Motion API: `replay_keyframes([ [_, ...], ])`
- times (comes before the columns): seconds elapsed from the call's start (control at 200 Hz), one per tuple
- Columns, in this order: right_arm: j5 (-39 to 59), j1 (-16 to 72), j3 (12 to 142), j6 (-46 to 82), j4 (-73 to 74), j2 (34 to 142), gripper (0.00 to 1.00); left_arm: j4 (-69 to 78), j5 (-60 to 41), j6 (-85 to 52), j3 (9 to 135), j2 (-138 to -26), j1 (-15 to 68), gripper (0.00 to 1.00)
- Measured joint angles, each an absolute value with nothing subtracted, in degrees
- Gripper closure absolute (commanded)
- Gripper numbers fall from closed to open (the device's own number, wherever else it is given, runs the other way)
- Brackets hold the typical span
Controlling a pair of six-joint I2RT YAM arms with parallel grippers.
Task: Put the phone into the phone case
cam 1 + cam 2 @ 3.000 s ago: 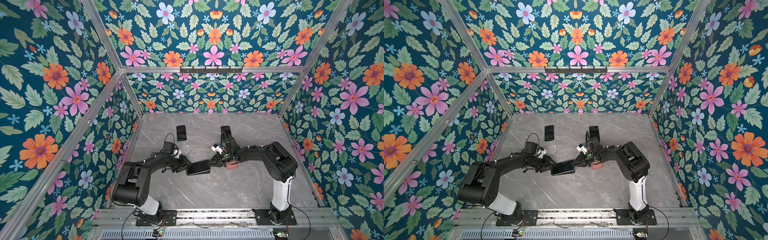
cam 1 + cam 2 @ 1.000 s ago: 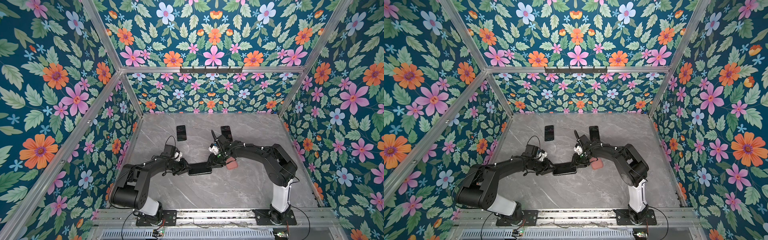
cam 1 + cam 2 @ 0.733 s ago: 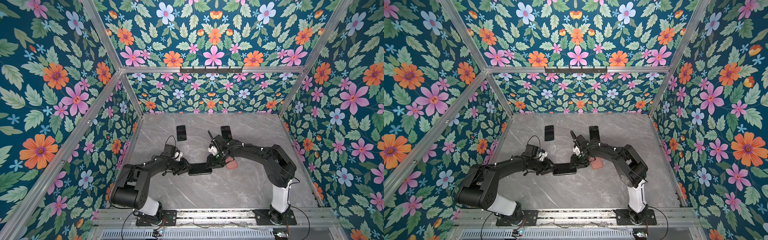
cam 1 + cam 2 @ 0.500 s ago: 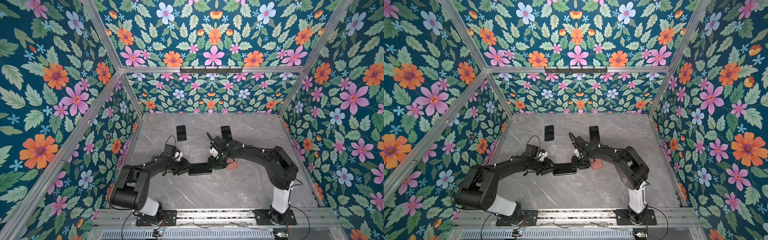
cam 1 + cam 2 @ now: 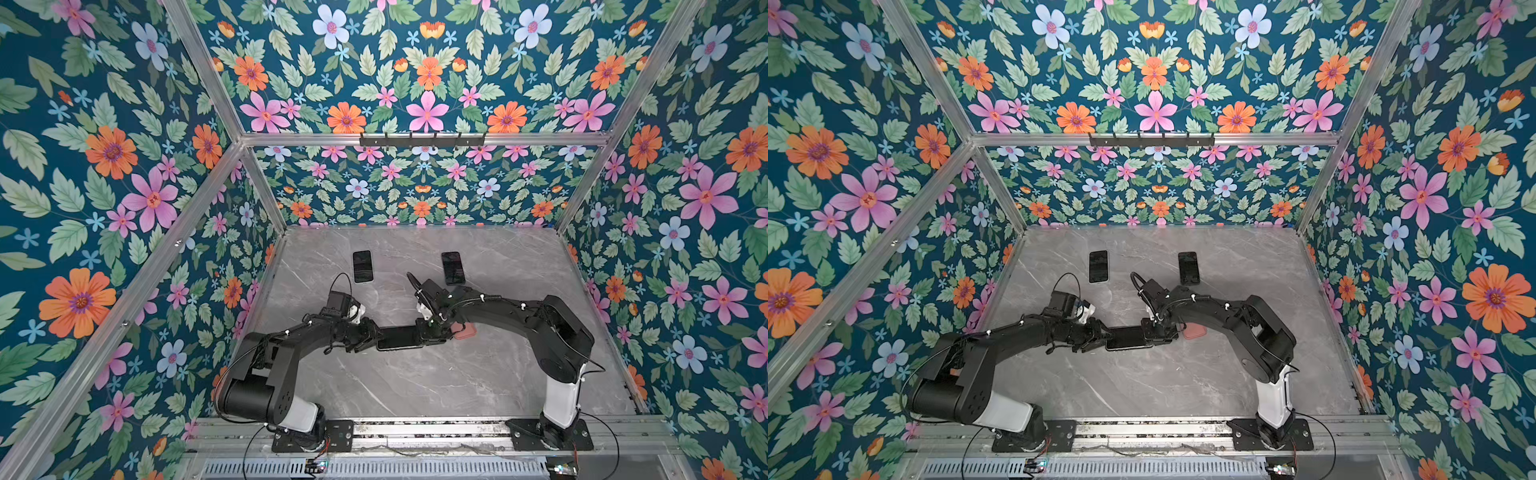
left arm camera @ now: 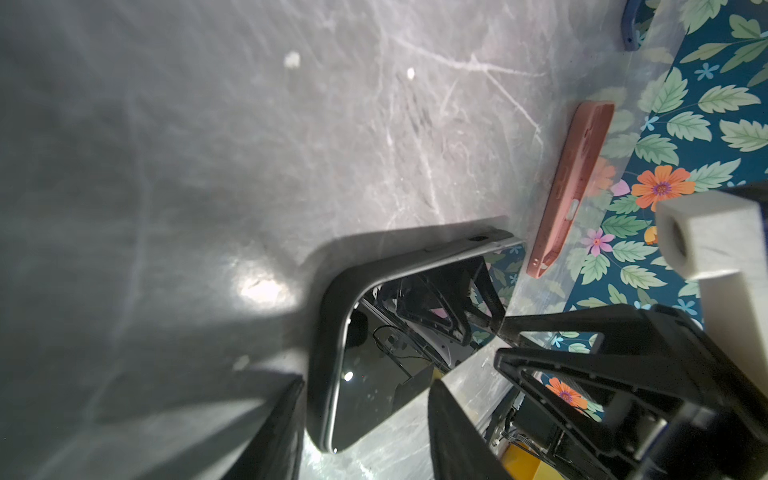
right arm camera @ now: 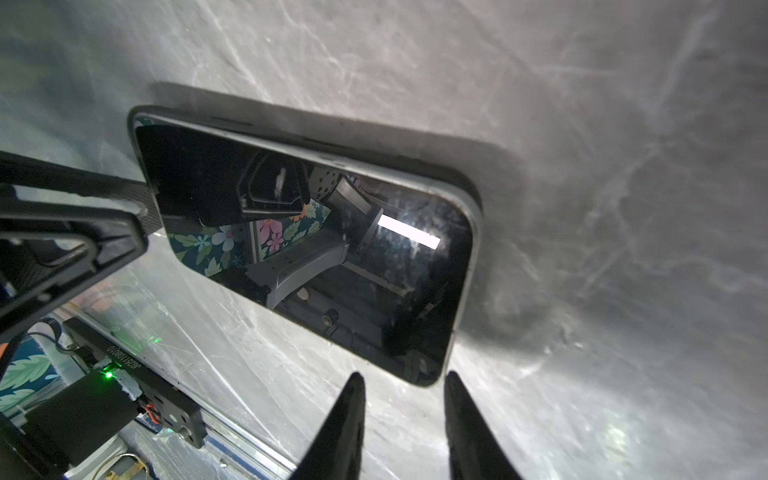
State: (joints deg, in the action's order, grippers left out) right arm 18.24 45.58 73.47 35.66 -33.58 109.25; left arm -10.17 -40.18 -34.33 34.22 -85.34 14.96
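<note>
1. Swung inward and turned at the wrist, the right tool (image 5: pixel 430 334) now stands over the right end of the phone (image 5: pixel 398 337). Three seconds back the phone hung tilted between both tools; now it lies level on the tabletop (image 5: pixel 415 382).
2. Right tool's jaws are narrow, and bare tabletop shows through the gap. The tips sit right at the phone's corner, but whether they touch it I can't call.
3. Left tool (image 6: pixel 365 382) has its jaws on either side of the phone's other end, close against it. Clamped or just let go, I cannot tell.
4. Phone is screen up inside the black case (image 6: pixel 326 353), whose rim wraps its corner. A silver edge shows along one long side, so I'd judge it in but maybe not snapped home.
5. Pink case (image 5: pixel 466 330) lies just beside the right tool.
6. Carrying looks finished; what's left, by my reading, is pressing the edges down.
</note>
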Motion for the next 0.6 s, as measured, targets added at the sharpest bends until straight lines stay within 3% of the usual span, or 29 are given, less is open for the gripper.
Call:
replay_keyframes([
  [0.6,17.2,46.2,74.2,37.1,-34.9,110.4,0.87,-8.4,-40.6,-34.9,33.8,-85.6,15.8,0.51],
])
